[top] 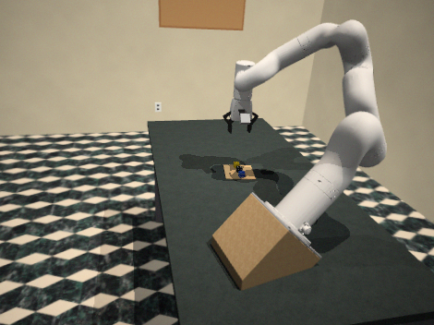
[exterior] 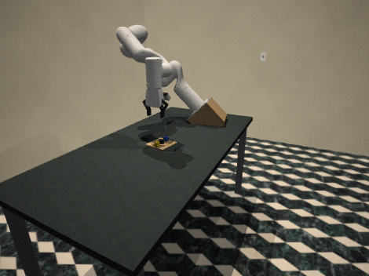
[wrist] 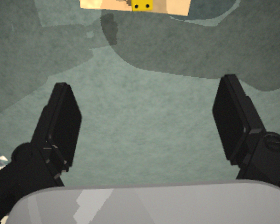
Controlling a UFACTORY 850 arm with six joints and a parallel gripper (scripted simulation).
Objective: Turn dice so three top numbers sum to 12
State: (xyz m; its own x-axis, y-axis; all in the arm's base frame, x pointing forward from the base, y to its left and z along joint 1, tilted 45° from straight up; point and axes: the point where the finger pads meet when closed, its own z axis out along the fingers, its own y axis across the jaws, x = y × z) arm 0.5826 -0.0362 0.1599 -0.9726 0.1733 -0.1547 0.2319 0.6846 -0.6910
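Observation:
A small tan mat (top: pixel 229 172) (exterior: pixel 169 145) lies flat on the dark table (top: pixel 208 236) (exterior: pixel 98 177). On it stand a yellow die (top: pixel 236 163) (exterior: pixel 157 143), a black die (top: pixel 239 168) and a blue die (top: pixel 242 174) (exterior: pixel 166 139). In the wrist view the yellow die is cut off by the edge, with two pips showing; the other two dice are out of that view. My gripper (top: pixel 239 126) (exterior: pixel 154 110) (wrist: pixel 145 95) is open and empty. It hangs well above the table, off to the far side of the mat.
The arm's wedge-shaped tan base (top: pixel 259 246) (exterior: pixel 209 114) stands on the table on the near side of the mat in the top view. The table's edges drop to a checkered floor (top: pixel 69 218).

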